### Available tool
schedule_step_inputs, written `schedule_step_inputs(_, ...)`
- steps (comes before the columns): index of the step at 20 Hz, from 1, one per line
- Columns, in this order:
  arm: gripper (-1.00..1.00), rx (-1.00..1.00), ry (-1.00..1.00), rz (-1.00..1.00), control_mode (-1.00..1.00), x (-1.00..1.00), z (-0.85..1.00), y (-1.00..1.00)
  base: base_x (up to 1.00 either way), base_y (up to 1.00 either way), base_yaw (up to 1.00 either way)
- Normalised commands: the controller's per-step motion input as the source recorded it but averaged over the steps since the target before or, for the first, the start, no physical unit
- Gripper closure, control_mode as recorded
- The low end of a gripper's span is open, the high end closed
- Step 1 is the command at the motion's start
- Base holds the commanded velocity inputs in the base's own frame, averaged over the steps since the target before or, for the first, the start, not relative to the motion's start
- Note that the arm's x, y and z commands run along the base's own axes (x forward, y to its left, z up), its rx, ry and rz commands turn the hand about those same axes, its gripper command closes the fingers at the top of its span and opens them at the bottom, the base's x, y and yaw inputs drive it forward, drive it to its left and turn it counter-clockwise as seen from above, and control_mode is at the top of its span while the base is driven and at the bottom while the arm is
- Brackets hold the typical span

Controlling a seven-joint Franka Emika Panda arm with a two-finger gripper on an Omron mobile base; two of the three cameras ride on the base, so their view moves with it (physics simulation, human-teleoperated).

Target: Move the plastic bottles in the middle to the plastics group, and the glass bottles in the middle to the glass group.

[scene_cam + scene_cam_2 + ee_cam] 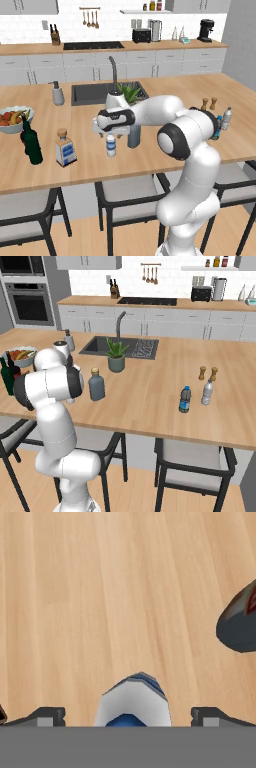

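The small white plastic bottle (111, 146) with a blue band stands near the front of the wooden island. My gripper (110, 133) hangs open just above its cap. In the hand view the bottle (133, 701) sits between the two spread fingertips (48, 716), with no contact. The taller grey-blue glass bottle (133, 136) (96, 385) stands just right of it. Further left is the square clear bottle (65, 148), and the dark green wine bottle (32, 142) beyond it. The blue bottle (185, 399) and the pale clear bottle (207, 392) of the plastics group stand at the right.
Two brown shakers (208, 373) stand behind the plastics group. A fruit bowl (13, 120), a soap dispenser (58, 93), the sink (100, 93) and a potted plant (116, 356) lie further back. A dark grey rounded shape (240, 624) shows at the hand view's right edge.
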Motion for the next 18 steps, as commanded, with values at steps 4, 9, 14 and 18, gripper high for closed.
schedule_step_inputs(4, 1.0, 0.0, 0.01, 0.0, -1.0, 0.0, -0.15, 0.0, 0.0, 0.0, 0.0)
schedule_step_inputs(9, 1.0, 0.0, 0.0, 0.0, -1.0, 0.0, -0.07, 0.0, 0.0, 0.0, 0.0)
schedule_step_inputs(14, 1.0, 0.0, 0.0, 0.0, -1.0, -0.23, 0.03, -0.11, 0.0, 0.0, 0.0)
schedule_step_inputs(18, 1.0, 0.0, 0.0, 0.0, -1.0, -0.67, 0.18, -0.44, 0.0, 0.0, 0.0)
